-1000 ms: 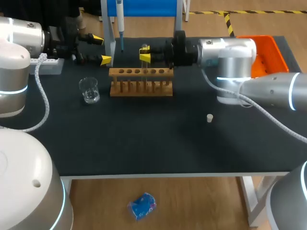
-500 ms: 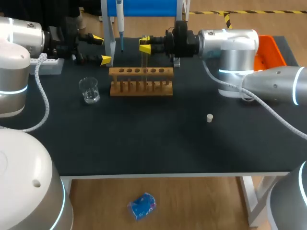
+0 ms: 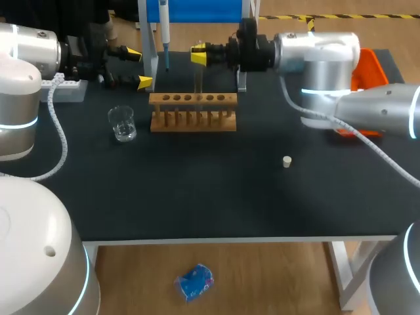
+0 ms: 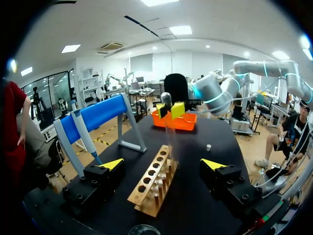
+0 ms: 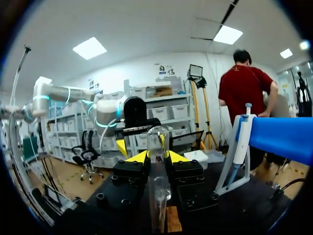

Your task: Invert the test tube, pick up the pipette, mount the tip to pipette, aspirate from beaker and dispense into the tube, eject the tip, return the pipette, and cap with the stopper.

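My right gripper [image 3: 199,54] is closed on the test tube [image 3: 198,79]. In the right wrist view both yellow-tipped fingers [image 5: 135,157] press the glass [image 5: 158,147] from either side, just under its rounded closed end, which points up. The tube hangs upright over the far side of the wooden test tube rack [image 3: 192,111]. Its lower end is close to the rack's top rail, and I cannot tell whether it is clear of the holes. From the left wrist camera the tube [image 4: 168,117] shows as a clear column beyond the far end of the rack [image 4: 154,181]. My left gripper [image 3: 139,67] sits at the far left of the table, fingers spread wide and holding nothing. The near end of the rack lies lower down, beyond its tips [image 4: 163,165]. The pipette [image 3: 164,33] hangs upright on the blue stand [image 3: 197,10] behind the rack, beside the left gripper. The glass beaker [image 3: 122,123] stands on the dark table [image 3: 210,197] just left of the rack. The small white stopper [image 3: 287,161] lies alone, well to the right of the rack. An orange tray [image 3: 364,65] sits at the far right edge, partly behind my right arm.
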`<action>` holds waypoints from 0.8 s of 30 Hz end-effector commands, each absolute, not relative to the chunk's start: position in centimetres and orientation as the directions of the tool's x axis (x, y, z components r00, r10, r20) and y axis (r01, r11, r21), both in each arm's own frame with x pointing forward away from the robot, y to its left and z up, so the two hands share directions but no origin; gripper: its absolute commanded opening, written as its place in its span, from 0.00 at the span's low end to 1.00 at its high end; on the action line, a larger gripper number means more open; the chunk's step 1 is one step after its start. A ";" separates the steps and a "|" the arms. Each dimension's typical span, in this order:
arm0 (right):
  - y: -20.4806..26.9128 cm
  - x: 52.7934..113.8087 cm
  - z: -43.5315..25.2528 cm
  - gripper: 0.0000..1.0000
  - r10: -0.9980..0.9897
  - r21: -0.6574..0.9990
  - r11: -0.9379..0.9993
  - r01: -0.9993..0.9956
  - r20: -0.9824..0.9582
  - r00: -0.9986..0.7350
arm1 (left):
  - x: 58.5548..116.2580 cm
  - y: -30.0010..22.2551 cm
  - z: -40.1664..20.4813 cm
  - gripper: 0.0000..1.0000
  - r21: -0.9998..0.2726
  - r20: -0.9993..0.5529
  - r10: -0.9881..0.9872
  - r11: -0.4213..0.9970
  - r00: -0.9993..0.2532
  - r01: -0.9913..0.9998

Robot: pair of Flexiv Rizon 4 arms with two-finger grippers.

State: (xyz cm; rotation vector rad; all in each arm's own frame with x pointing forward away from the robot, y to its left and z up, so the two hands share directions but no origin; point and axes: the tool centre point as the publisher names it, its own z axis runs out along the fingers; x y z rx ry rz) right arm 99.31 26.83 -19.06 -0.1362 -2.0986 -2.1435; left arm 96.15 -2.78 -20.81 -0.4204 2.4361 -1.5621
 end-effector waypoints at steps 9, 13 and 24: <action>25.6 97.1 -15.9 0.00 0.001 0.984 -0.063 0.168 0.169 -0.986 | 96.1 -2.8 -20.8 1.00 -0.911 -0.029 -0.355 0.395 -0.935 -0.121; 25.2 97.0 -16.3 0.00 0.023 0.982 -0.042 0.183 0.184 -0.983 | 96.1 -2.8 -20.8 1.00 -0.911 -0.029 -0.355 0.395 -0.935 -0.121; 25.2 96.9 -15.9 0.00 -0.009 0.995 -0.038 0.093 0.093 -0.996 | 96.1 -2.8 -20.8 1.00 -0.911 -0.029 -0.355 0.395 -0.935 -0.121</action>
